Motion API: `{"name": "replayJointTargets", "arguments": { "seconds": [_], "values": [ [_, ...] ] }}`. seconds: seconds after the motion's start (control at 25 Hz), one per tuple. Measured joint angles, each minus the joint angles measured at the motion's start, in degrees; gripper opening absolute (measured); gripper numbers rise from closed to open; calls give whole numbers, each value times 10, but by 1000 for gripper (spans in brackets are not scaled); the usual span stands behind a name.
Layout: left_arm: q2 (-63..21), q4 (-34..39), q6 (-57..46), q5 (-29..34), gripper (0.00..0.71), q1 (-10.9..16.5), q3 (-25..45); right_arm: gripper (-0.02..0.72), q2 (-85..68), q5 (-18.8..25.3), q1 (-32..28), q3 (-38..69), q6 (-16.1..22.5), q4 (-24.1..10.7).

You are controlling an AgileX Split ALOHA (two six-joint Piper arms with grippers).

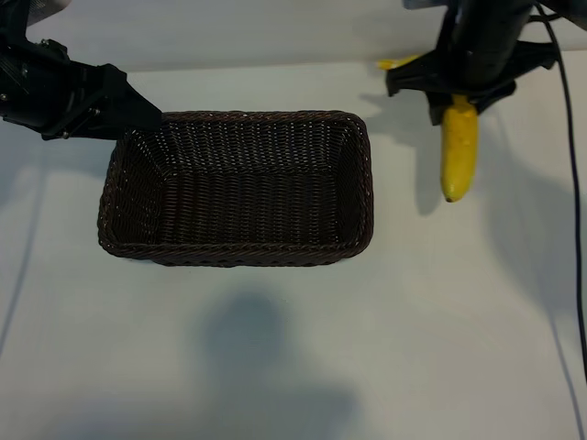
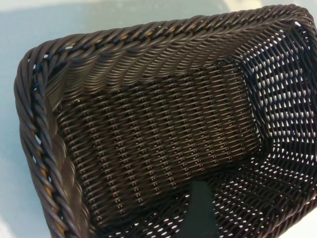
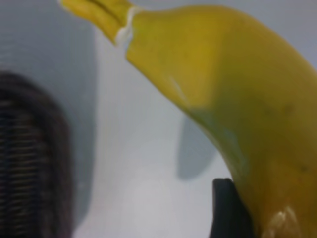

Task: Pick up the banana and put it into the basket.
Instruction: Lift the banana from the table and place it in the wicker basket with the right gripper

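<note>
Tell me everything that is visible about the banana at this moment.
The banana is bright yellow, smooth and gently curved, with a narrower stem end that shows at the far side of the right gripper. The gripper holds it near the middle, and the shadow beneath suggests it is off the white table. Its free end points toward the camera. It hangs to the right of the basket, outside it and not touching it.

The right gripper [image 1: 456,92] covers the middle of the banana [image 1: 459,151], so only the stem tip and lower half show. In the right wrist view the banana [image 3: 237,99] is blurred and cut off by the frame edge, as is the basket [image 3: 29,158]. The left gripper's [image 1: 151,115] fingers stand out against the pale background.
</note>
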Motion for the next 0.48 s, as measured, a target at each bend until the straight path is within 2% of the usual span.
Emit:
{"name": "replayJointTargets", "arguments": {
  "seconds": [0.48],
  "values": [
    [0,0,0,0,600,0,0,421,0,8,112,-21,7,-7]
  ]
}}
